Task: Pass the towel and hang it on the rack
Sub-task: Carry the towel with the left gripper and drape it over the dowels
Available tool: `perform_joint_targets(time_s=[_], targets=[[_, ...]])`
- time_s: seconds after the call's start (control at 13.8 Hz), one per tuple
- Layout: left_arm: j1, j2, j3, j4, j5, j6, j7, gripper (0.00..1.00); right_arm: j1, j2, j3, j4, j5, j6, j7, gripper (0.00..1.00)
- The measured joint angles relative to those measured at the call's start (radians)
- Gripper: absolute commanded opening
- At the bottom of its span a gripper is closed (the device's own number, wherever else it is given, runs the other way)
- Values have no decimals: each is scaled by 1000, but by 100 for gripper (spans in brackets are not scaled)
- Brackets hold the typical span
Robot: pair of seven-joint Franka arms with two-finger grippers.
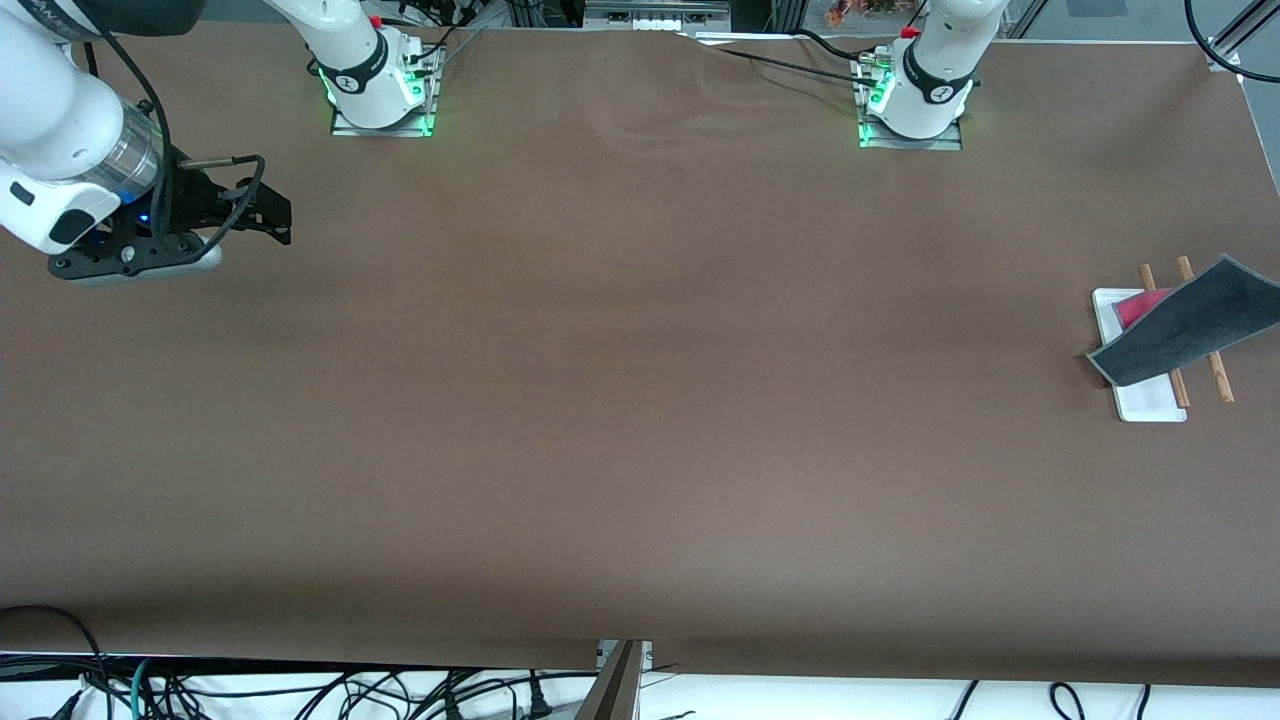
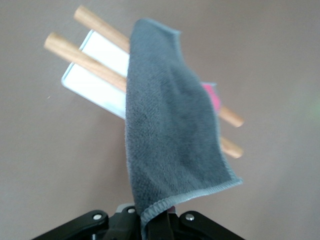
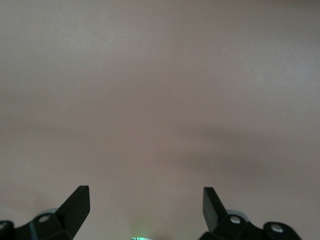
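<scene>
No writing can be read anywhere here. The right arm [image 1: 60,150] has dark lettering along its upper casing at the top edge of the front view, but it is cut off and too small to make out. Each of the two bases carries a small round dark emblem on its collar, with no legible letters.

Evenly and softly lit from overhead across the brown desk [image 1: 640,400], with only faint broad shadows and a paler sheen toward the bases. Sharp on the towel [image 2: 170,130] weave in the left wrist view; hazy, washed-out and featureless above the right claw [image 3: 145,205].
</scene>
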Motion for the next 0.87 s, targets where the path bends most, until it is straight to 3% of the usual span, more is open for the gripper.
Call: perform_joint_targets(time_s=[0.07, 0.22, 0.43, 0.87], targets=[[7, 18, 3, 0, 0, 36, 1, 0, 0, -3, 1, 0, -1, 1, 0, 100], [22, 60, 3, 0, 0, 97, 2, 99, 0, -3, 1, 0, -7, 12, -2, 100], [27, 95, 2, 2, 0, 124, 3, 100, -3, 7, -6, 0, -8, 38, -10, 100], [12, 62, -25, 51, 0, 110, -6, 100, -4, 6, -12, 20, -8, 44, -9, 100]])
